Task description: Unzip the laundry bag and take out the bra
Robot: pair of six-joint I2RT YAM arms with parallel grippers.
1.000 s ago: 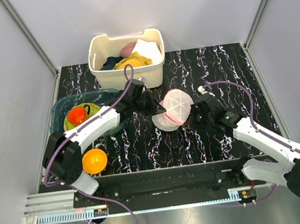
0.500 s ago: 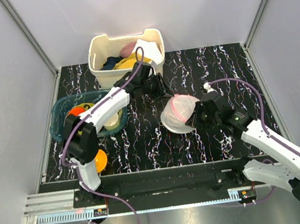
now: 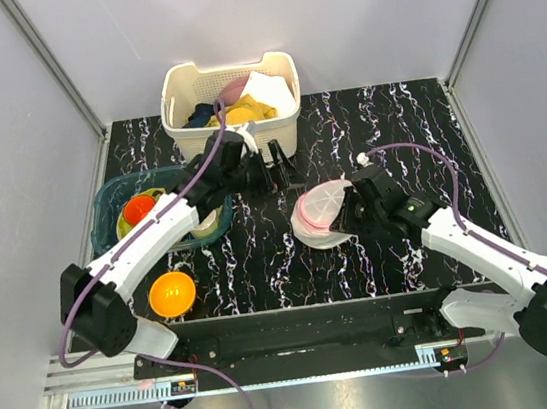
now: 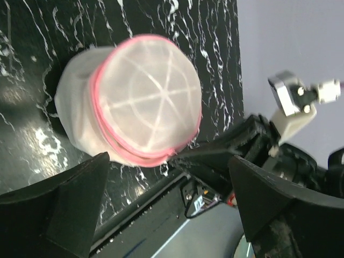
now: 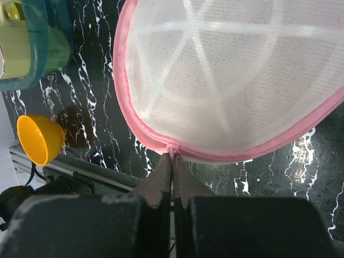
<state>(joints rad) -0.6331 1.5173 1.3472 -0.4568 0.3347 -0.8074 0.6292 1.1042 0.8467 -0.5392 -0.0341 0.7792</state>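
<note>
The laundry bag (image 3: 319, 214), a round white mesh case with a pink zip rim, lies tilted on the black marbled table (image 3: 414, 125). My right gripper (image 5: 173, 157) is shut on the bag's small pink zip pull (image 5: 172, 148) at the near rim of the bag (image 5: 231, 75). From above, the right gripper (image 3: 353, 216) sits at the bag's right edge. My left gripper (image 3: 279, 169) hangs open just in front of the basket, apart from the bag (image 4: 142, 99), nothing between its fingers (image 4: 70, 209). The bra is hidden.
A white slatted basket (image 3: 232, 119) of clothes stands at the back. A teal tub (image 3: 112, 201) with an orange cup and green dishes is at the left, and an orange bowl (image 3: 172, 293) lies near the left arm's base. Grey walls close in on both sides.
My left gripper has let go of the bag, opened wide and drawn back toward the basket. The bag has settled lower and tilted, with my right gripper still shut at its rim.
</note>
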